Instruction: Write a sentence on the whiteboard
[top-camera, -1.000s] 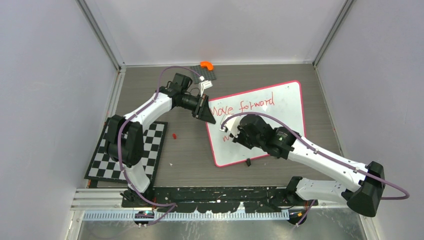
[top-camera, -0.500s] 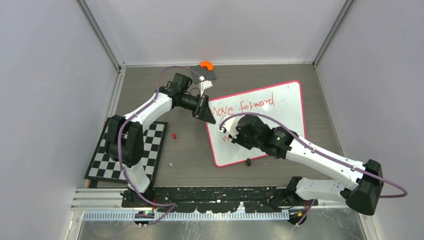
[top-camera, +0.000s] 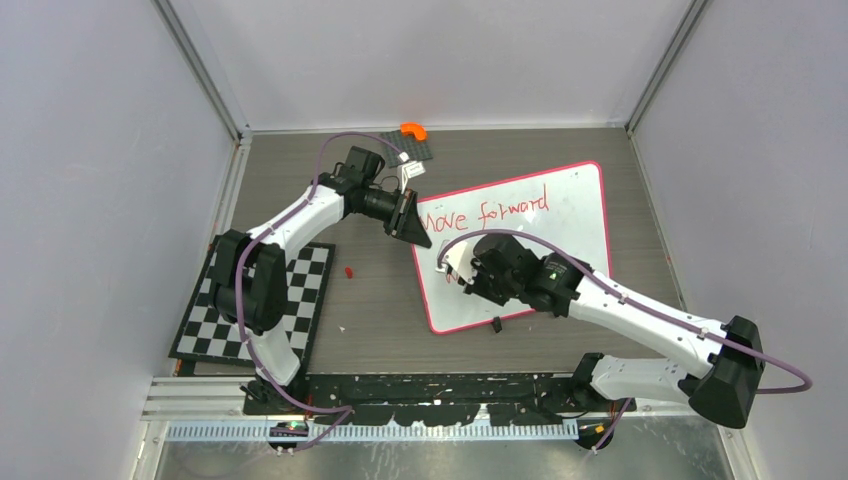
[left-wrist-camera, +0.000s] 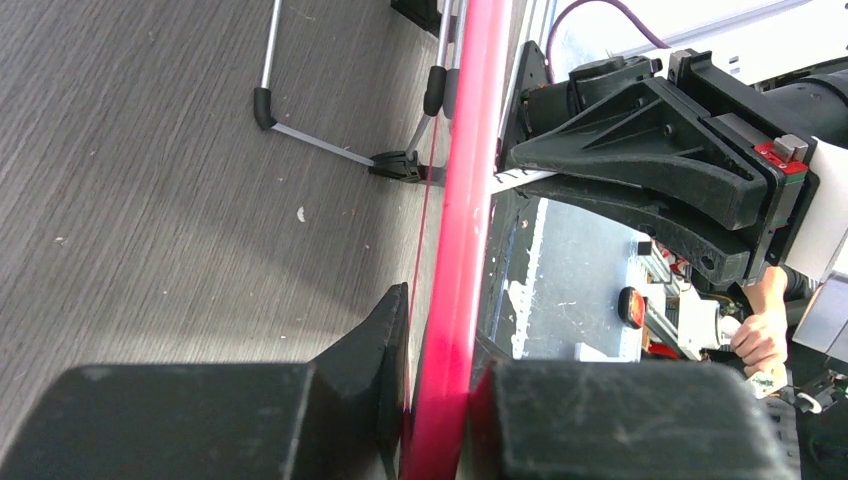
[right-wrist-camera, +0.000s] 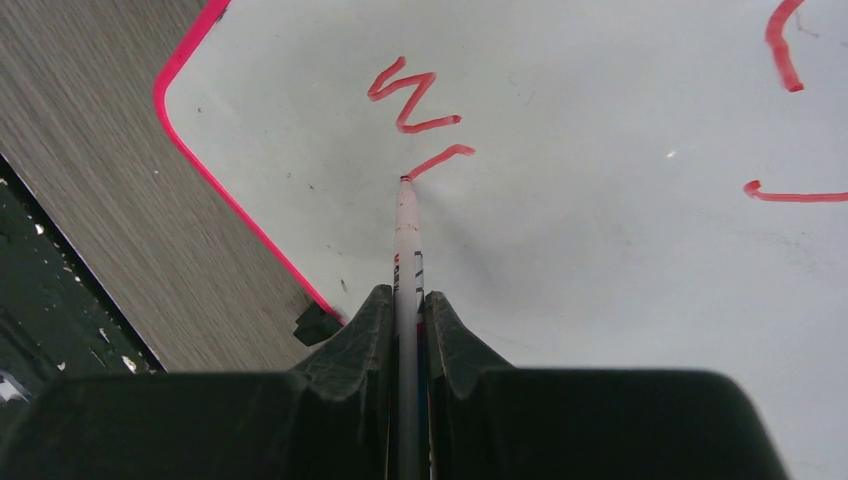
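The whiteboard (top-camera: 570, 240) stands raised over the table at an angle, white with a pink-red rim. The sentence (top-camera: 490, 212) reads "Move forward" in red on its top line. Below it, the right wrist view shows a red "w" (right-wrist-camera: 412, 98) and a short stroke beside it. My right gripper (top-camera: 466, 276) (right-wrist-camera: 406, 300) is shut on a white marker (right-wrist-camera: 405, 235), whose tip touches the board at the end of that stroke. My left gripper (top-camera: 414, 230) (left-wrist-camera: 440, 400) is shut on the board's rim (left-wrist-camera: 468, 180) at its far left corner.
A checkerboard mat (top-camera: 300, 290) lies at the left by the left arm's base. A small grey studded plate (top-camera: 418, 150) with an orange piece (top-camera: 413, 130) sits at the back. A small red bit (top-camera: 348, 271) lies left of the board. A black clip (top-camera: 496, 324) (right-wrist-camera: 316, 323) sits on the board's near edge.
My right gripper with the marker has shifted a little toward the board's near edge, on the second line. The left arm and the board have not moved.
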